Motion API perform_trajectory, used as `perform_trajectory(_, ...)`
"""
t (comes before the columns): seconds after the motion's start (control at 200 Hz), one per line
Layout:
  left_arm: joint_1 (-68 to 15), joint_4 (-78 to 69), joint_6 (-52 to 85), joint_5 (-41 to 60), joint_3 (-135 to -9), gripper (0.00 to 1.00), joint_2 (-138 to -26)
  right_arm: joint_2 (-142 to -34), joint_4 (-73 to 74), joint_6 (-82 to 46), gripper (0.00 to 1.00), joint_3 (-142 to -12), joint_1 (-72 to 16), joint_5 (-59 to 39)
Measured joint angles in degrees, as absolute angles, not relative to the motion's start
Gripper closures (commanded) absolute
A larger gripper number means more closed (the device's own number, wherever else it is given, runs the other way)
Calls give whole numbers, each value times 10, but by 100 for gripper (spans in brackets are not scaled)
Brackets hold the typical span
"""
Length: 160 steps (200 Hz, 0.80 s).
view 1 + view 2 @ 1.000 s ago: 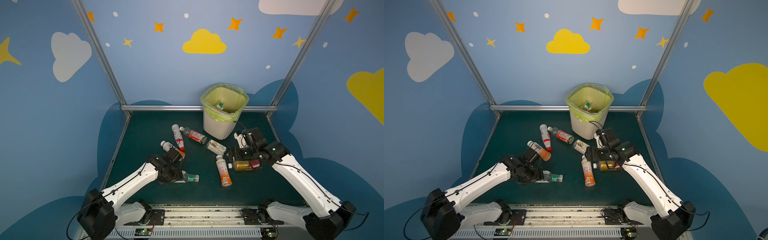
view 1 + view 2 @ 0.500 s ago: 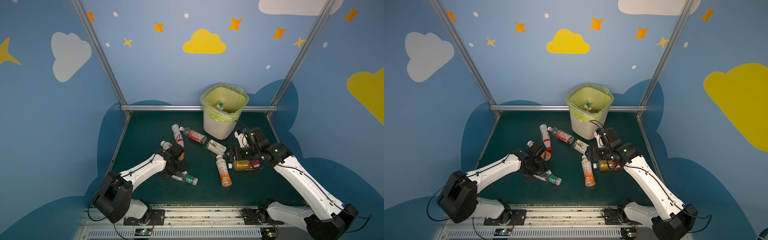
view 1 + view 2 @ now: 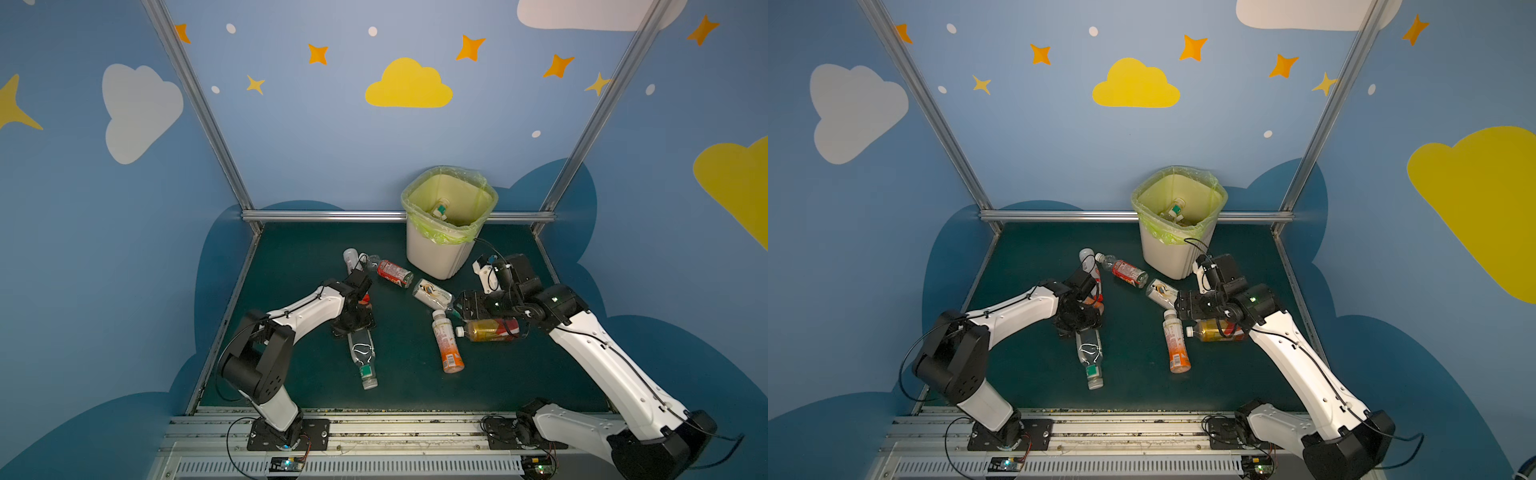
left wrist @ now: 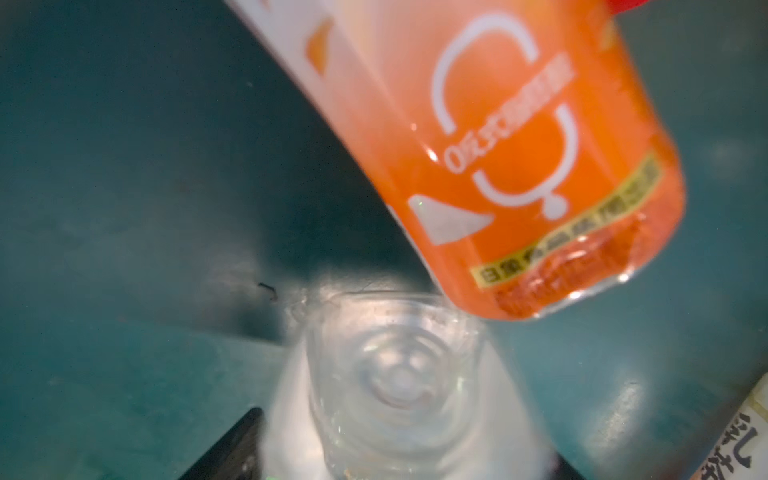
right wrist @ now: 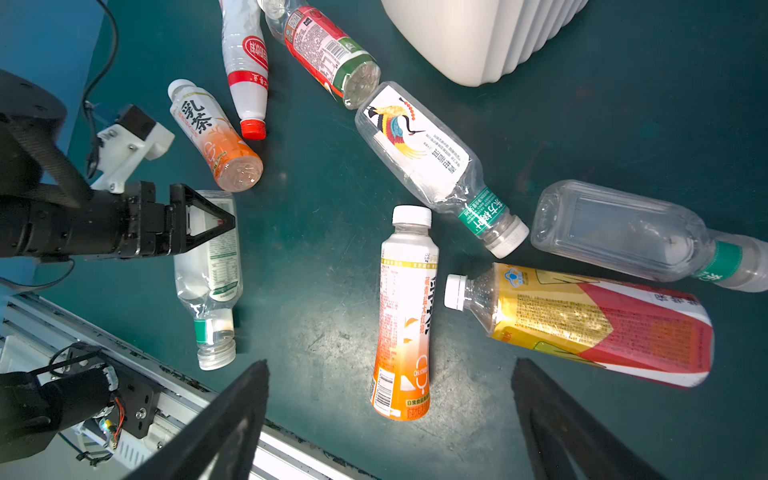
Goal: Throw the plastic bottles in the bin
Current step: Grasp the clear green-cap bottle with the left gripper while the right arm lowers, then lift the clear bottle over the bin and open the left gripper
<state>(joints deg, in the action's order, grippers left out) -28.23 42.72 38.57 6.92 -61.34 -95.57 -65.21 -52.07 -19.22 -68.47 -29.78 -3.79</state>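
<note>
Several plastic bottles lie on the green mat in front of the bin (image 3: 428, 257), and two more show inside it. My left gripper (image 3: 353, 326) straddles the base end of a clear green-labelled bottle (image 3: 362, 357) (image 4: 395, 386) lying flat, cap toward the front edge. Whether the pads press it is not visible. An orange milk-tea bottle (image 4: 478, 145) lies just beyond that base. My right gripper (image 5: 390, 363) (image 3: 467, 307) hangs open above an orange-and-white bottle (image 5: 405, 316) (image 3: 446, 347), beside a yellow-and-red one (image 5: 590, 324).
A crane-labelled bottle (image 5: 432, 153), a red-labelled one (image 3: 392, 272) and a white red-capped one (image 5: 245, 70) lie between the arms. A clear squarish bottle (image 5: 623, 228) lies under my right arm. An aluminium rail (image 3: 332, 215) runs behind the mat.
My left arm has swung round, and the clear bottle between its fingers turned from pointing right to pointing at the front edge. The right arm has barely moved.
</note>
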Motion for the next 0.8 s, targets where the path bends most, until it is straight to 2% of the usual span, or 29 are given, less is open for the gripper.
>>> perform_trajectory(0.125, -283, 431, 374, 74, -619, 22, -959, -652, -524, -193, 8, -685, -297, -37)
perform_trajectory(0.506, -284, 440, 350, 73, -621, 43, -959, -634, -526, -211, 8, -682, -294, -36)
perform_trajectory(0.801, -283, 477, 341, 69, -648, 44, -919, -608, -527, -222, 8, -679, -294, -23)
